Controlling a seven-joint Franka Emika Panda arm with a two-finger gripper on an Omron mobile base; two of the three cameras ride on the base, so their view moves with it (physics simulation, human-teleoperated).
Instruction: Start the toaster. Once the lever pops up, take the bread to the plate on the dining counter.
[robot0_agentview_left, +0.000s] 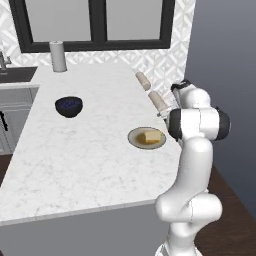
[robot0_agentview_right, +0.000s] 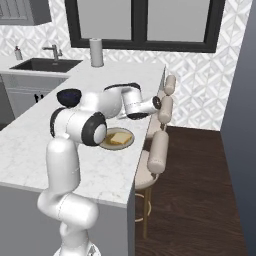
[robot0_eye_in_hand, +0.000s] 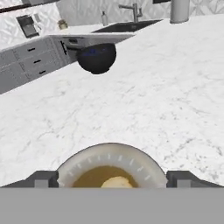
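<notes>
Bread (robot0_agentview_left: 151, 137) lies flat on the plate (robot0_agentview_left: 135, 140), which sits on the white marble counter (robot0_agentview_left: 75, 160) near its right edge. Seen along the hand (robot0_eye_in_hand: 112, 179), the plate is directly below and between the two finger tips (robot0_eye_in_hand: 43, 178), which stand wide apart on either side of it, holding nothing. Farther ahead of the hand rests a dark blue bowl (robot0_eye_in_hand: 97, 57).

My dining counter (robot0_agentview_left: 90, 165) is white marble with faint grey veins. On it the plate (robot0_agentview_left: 136, 141) is beige-tan and the bread (robot0_agentview_left: 152, 137) on it golden-yellow. Left of the plate, the bowl (robot0_agentview_left: 68, 106) is dark blue. Behind the counter, the wall (robot0_agentview_right: 200, 75) wears a white-grey geometric pattern.
</notes>
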